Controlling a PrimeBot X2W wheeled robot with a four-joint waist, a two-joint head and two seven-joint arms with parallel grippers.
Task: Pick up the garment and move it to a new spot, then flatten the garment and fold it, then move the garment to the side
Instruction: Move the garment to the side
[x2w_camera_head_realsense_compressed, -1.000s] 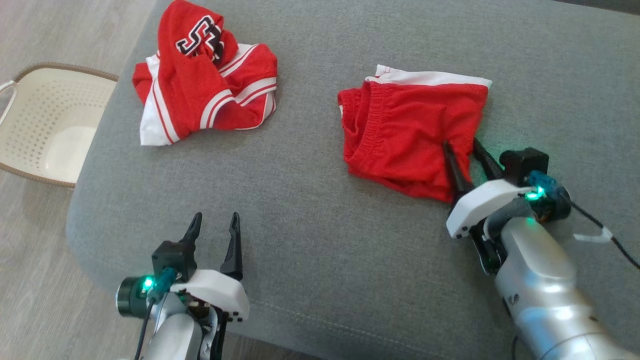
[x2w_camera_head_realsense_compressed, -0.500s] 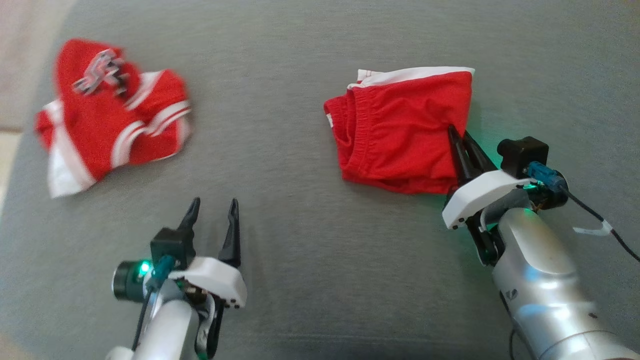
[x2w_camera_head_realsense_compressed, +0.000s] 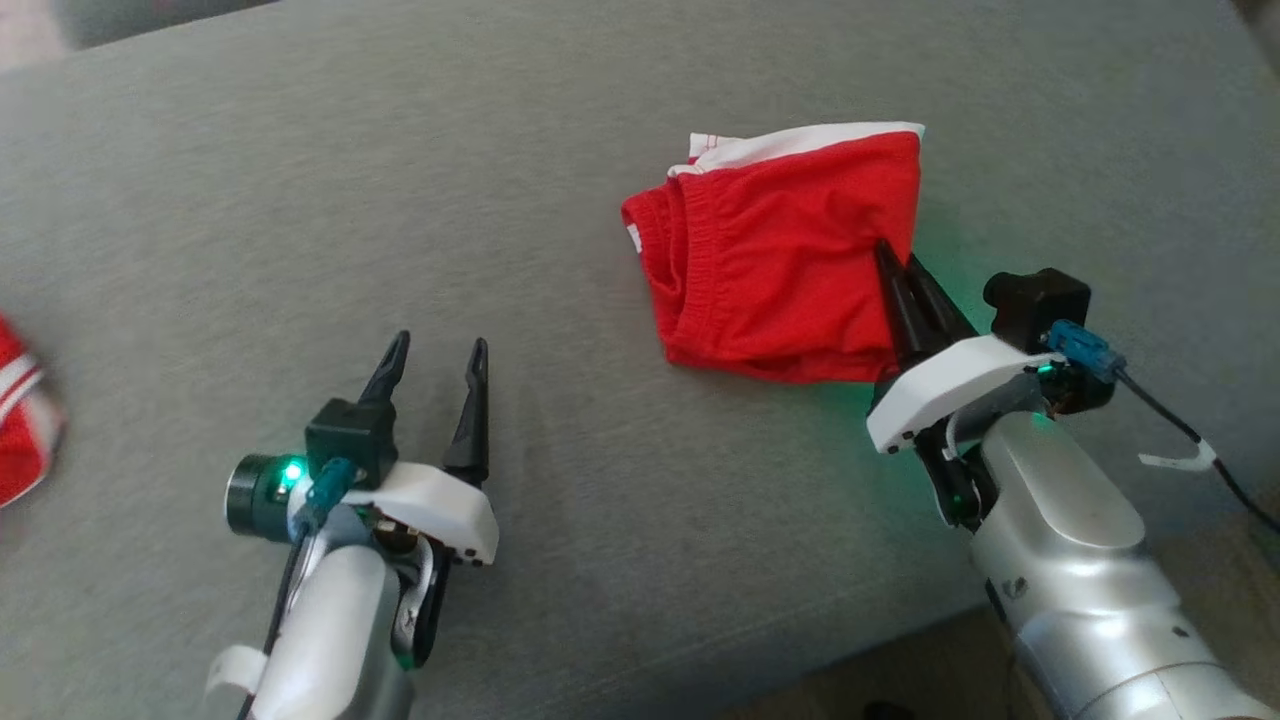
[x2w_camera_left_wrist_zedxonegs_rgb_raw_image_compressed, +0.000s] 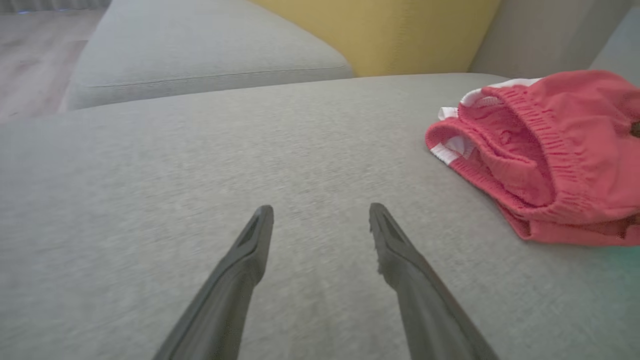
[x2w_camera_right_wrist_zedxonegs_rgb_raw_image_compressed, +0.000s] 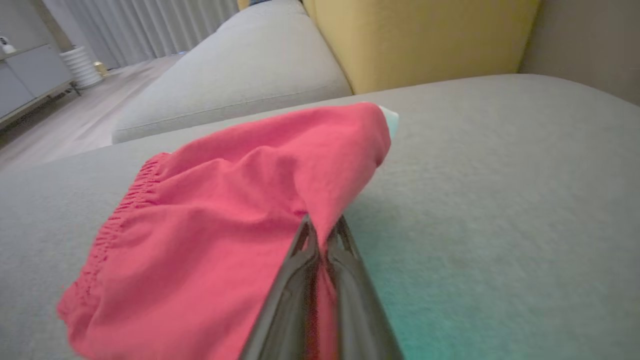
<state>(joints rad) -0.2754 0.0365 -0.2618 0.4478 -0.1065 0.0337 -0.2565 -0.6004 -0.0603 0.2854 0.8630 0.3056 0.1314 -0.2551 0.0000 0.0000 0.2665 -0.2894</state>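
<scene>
Pinching fingers: the right fingers (x2w_camera_right_wrist_zedxonegs_rgb_raw_image_compressed: 292, 287), spread astride the hem a second ago, now press together on the near-right corner of the red shorts (x2w_camera_head_realsense_compressed: 780, 260).
Garment: folded, lying on the grey sofa cushion (x2w_camera_head_realsense_compressed: 400, 200), cloth rucked up at the grip.
Left fingers (x2w_camera_head_realsense_compressed: 471, 400): spread, empty, well apart from the shorts.
Camera: the head has swung, pushing the other red garment (x2w_camera_head_realsense_compressed: 20, 420) to the picture's left edge.
Meaning: the grasp looks secured; carrying the shorts aside appears next.
</scene>
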